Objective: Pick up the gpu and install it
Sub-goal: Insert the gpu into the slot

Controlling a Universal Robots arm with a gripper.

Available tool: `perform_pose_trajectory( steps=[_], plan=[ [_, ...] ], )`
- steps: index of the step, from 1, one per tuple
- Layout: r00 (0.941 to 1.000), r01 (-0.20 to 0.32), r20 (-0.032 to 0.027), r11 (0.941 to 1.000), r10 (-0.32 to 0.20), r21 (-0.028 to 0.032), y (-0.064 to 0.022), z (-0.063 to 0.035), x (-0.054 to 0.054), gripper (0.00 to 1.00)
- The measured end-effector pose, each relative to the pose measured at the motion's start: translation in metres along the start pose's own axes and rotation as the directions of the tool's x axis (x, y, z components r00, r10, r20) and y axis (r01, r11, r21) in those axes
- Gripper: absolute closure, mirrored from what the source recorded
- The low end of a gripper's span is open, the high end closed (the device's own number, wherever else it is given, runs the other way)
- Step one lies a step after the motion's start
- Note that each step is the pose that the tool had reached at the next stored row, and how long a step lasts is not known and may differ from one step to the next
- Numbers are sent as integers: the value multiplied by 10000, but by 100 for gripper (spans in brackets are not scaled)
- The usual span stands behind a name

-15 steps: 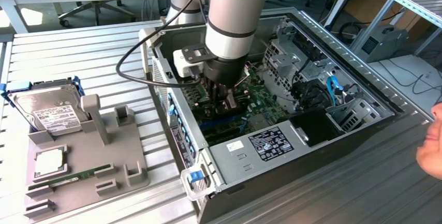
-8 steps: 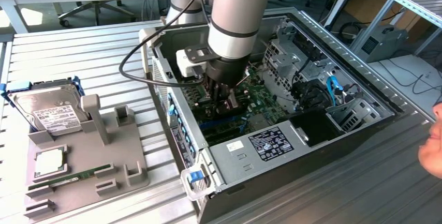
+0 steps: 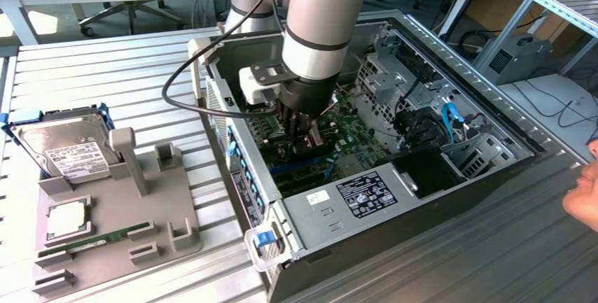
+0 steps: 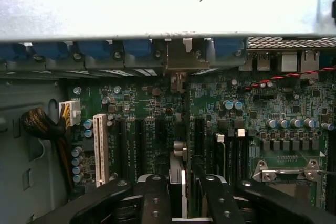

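My gripper [image 3: 307,142] reaches down inside the open computer case [image 3: 425,208], over the green motherboard [image 3: 360,135]. In the wrist view its two black fingers [image 4: 155,198] stand close on either side of the gpu [image 4: 178,129], a thin dark card seen edge-on. The card runs from between the fingers along a motherboard slot to its metal bracket [image 4: 178,64] at the case's rear wall. The gripper [image 4: 181,184] is shut on the gpu. In the exterior view the card is mostly hidden under the gripper.
A grey fixture [image 3: 159,226] at the exterior view's left holds a silver hard drive [image 3: 70,145], a square chip [image 3: 67,219] and a green memory stick [image 3: 94,240]. A white slot [image 4: 100,148] and black slots flank the card. Part of a person [image 3: 584,191] shows at the right edge.
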State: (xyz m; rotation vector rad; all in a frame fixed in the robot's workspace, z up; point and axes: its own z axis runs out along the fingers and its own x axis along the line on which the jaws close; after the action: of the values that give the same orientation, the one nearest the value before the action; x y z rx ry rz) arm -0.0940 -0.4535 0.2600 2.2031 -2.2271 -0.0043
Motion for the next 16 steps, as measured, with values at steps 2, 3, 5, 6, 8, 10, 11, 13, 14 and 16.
perform_pose_trajectory(
  steps=[2,3,5,6,8,10,11,13,14,16],
  plan=[
    [10000,37,0,10000,-37,0,0,0,0,73],
    [10000,61,0,10000,-61,0,0,0,0,73],
    [9999,102,-1,9999,-102,0,0,0,0,73],
    [9999,114,-1,9999,-114,0,0,0,0,73],
    [9999,122,3,9999,-122,1,0,0,0,73],
    [9999,123,27,9999,-123,0,0,-1,0,73],
    [9999,123,42,9999,-123,0,0,-1,-1,73],
    [9999,122,62,9999,-122,2,0,-2,0,73],
    [9999,123,62,9999,-123,2,0,-1,-1,73],
    [9999,123,62,9999,-123,1,0,-2,0,73]
  ],
)
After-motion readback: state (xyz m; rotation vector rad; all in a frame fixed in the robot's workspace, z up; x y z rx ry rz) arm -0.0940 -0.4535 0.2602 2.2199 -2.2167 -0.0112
